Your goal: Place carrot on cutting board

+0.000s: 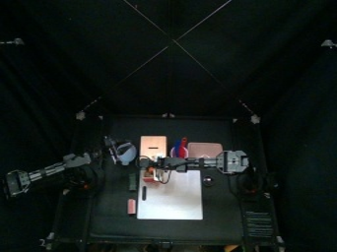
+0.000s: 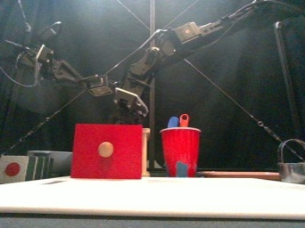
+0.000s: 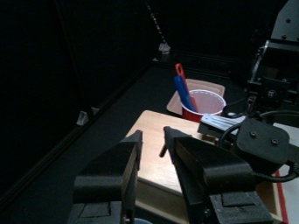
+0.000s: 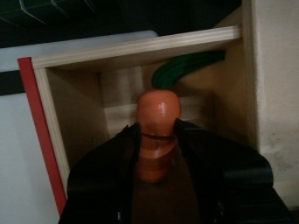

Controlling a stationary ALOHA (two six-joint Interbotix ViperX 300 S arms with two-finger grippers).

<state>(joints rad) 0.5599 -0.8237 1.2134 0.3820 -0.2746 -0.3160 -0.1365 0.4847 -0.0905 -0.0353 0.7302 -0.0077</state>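
The carrot (image 4: 158,109), orange with a green top, lies inside a wooden box (image 4: 82,87) with a red front (image 2: 107,151). In the right wrist view my right gripper (image 4: 156,147) is open inside the box, one jaw on each side of the carrot's lower end. The right arm reaches across the table to the box (image 1: 161,167). The white cutting board (image 1: 175,197) lies flat in front of the box with nothing on it. My left gripper (image 3: 152,150) hovers by the box's left side, open and empty.
A red cup (image 2: 180,153) holding a blue and a red utensil stands right of the box. A metal pot (image 2: 292,162) sits at the far right. A small red piece (image 1: 132,205) lies left of the board.
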